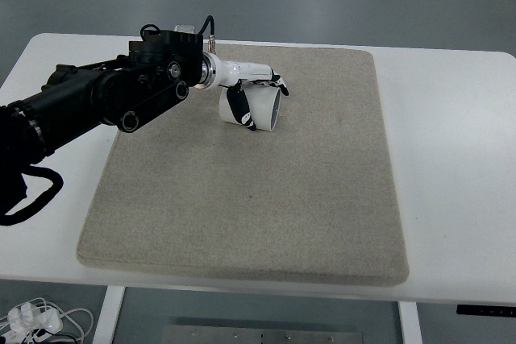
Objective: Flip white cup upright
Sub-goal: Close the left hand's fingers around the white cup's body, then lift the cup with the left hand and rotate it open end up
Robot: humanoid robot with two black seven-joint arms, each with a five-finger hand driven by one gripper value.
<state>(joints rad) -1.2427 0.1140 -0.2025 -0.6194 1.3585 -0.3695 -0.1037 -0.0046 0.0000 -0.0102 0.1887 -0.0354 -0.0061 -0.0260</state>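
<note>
A white cup [260, 110] lies on its side on the beige mat [266, 199], near the mat's far edge, its mouth facing right. My left hand [256, 96] reaches in from the left on a black arm [105, 98]. Its fingers wrap over the top of the cup and its thumb [240, 109] crosses the near side, so the hand is shut on the cup. The right arm does not show.
The mat covers most of a white table [459, 167]. White cables [36, 318] lie on the floor below the table's near left corner. A black cable loops at the left edge [32, 199].
</note>
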